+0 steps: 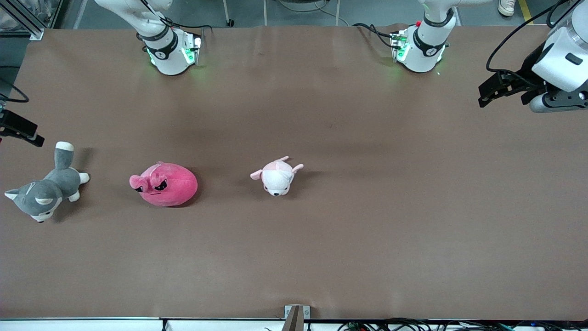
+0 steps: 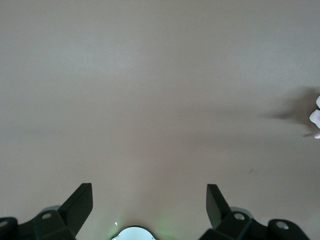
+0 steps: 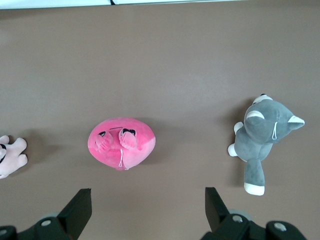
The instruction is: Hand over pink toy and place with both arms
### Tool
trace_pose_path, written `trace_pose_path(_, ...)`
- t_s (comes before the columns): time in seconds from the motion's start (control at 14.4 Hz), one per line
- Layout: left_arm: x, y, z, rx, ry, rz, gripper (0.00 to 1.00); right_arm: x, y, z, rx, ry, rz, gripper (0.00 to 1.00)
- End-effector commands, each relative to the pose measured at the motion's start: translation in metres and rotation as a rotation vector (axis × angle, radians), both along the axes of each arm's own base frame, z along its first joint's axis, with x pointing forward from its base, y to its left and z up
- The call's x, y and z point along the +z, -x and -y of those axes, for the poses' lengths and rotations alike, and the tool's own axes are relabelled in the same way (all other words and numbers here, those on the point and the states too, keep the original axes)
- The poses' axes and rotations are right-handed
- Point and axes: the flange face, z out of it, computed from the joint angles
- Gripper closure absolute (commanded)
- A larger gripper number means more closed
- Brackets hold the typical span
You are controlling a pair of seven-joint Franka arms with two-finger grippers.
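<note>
The right gripper, fingers wide apart and holding nothing, hangs over the grey cat. The pink toy lies beside it, near the pale dog. The left gripper, equally spread, hovers over bare table. Either stage fits: handover pending, or toy already placed.

Brown table, grey plush cat, pink toy, pale pink plush dog

Grey plush cat lies on the brown worktop at the right arm's end. Pale pink-and-white plush puppy near mid-worktop.
</note>
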Motion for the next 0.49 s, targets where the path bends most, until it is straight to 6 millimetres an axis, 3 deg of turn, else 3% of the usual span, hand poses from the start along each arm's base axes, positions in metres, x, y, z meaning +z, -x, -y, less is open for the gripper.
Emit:
trace_pose_path(0.0, 0.006, 0.006, -0.002, -0.007, 0.003, 0.002, 0.00, -0.005, 0.027, -0.001, -0.010, 0.022, 0.013, 0.00)
trace_pose_path(0.42, 0.007, 0.006, -0.003, -0.010, 0.003, 0.003, 0.00, -0.012, 0.040, -0.002, -0.011, 0.023, 0.036, 0.00)
